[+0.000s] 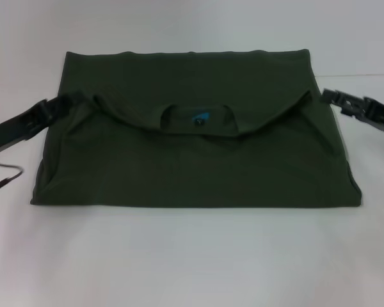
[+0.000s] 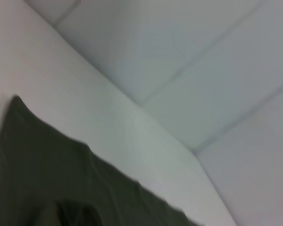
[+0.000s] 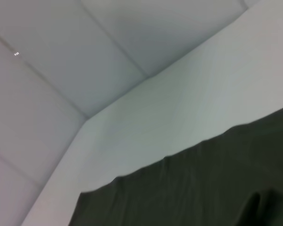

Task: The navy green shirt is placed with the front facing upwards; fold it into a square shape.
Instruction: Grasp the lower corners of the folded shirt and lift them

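Observation:
The navy green shirt [image 1: 192, 160] lies on the white table [image 1: 192, 256], folded into a wide rectangle. Its upper part is folded down toward me, and the collar with a small blue label [image 1: 199, 119] shows at the middle. The folded flap's edge sags in a curve between its two outer corners. My left gripper [image 1: 59, 105] is at the flap's left corner and hovers above the cloth there. My right gripper [image 1: 326, 97] is at the flap's right corner, just beside the shirt's edge. Both wrist views show only an edge of the shirt [image 2: 61, 188] [image 3: 203, 188] on the table.
A grey wall [image 2: 203, 56] rises behind the table's far edge. A thin metal piece [image 1: 3, 176] of the left arm hangs low at the left border. White table surface runs in front of the shirt and on both sides.

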`<action>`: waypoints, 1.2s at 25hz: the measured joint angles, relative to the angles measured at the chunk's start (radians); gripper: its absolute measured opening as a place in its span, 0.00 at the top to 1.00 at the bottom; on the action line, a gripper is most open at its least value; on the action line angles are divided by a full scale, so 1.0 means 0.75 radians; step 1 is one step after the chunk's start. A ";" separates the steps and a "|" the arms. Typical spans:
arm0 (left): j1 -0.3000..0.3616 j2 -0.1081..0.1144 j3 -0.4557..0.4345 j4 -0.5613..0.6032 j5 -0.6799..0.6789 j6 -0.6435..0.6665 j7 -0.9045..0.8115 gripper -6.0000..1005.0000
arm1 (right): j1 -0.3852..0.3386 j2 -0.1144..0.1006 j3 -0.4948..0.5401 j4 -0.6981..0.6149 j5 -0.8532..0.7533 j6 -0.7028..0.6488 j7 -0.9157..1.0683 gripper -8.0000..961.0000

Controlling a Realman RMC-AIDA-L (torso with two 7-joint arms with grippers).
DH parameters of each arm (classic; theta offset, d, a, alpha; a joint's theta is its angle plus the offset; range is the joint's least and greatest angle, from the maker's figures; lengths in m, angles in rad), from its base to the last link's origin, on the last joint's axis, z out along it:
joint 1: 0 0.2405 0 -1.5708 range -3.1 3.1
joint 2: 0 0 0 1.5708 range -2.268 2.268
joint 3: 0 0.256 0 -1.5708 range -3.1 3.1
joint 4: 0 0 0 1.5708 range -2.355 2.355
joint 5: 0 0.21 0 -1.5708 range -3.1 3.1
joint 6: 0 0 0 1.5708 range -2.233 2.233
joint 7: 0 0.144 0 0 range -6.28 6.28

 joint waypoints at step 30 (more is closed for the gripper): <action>0.011 0.073 0.142 0.247 0.729 0.087 -0.293 0.32 | -0.137 -0.077 -0.012 -0.009 -0.136 -0.228 0.068 0.04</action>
